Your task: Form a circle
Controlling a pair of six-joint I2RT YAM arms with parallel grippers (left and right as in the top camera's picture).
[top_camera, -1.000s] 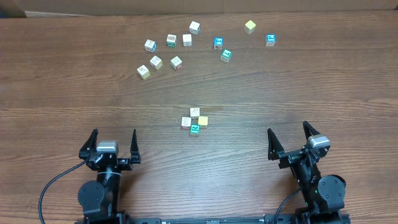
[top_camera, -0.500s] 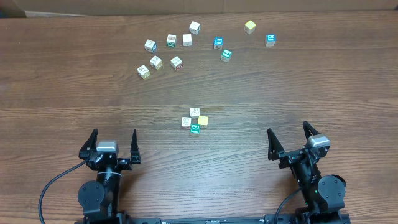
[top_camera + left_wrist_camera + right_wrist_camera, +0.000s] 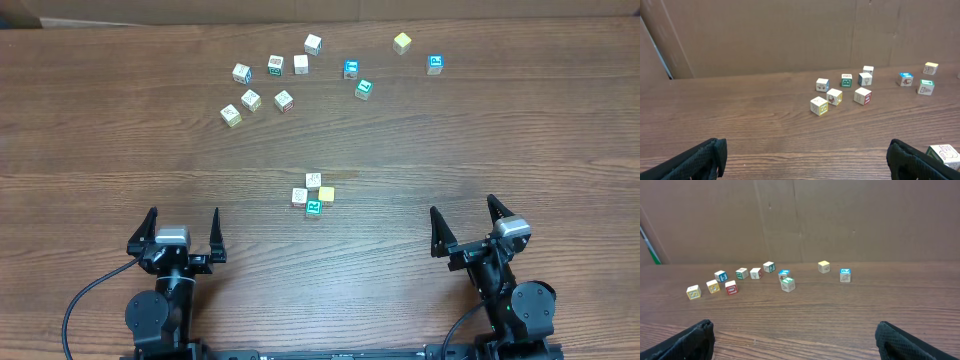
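1. I am holding my left gripper (image 3: 184, 220) spread wide at the lower left of the overhead frame, with nothing between its fingers.
2. I am holding my right gripper (image 3: 462, 210) just as wide at the lower right, also gripping nothing.
3. The circle (image 3: 313, 194) is sitting at the middle of the frame, above and between both grippers. It is four tiny cubes touching in a tight clump: whitish on top, red-marked left, yellow right, teal-marked at the bottom.
4. Loose cubes (image 3: 284, 100) are lying scattered across the upper part of the table (image 3: 100, 150), well apart from the clump.
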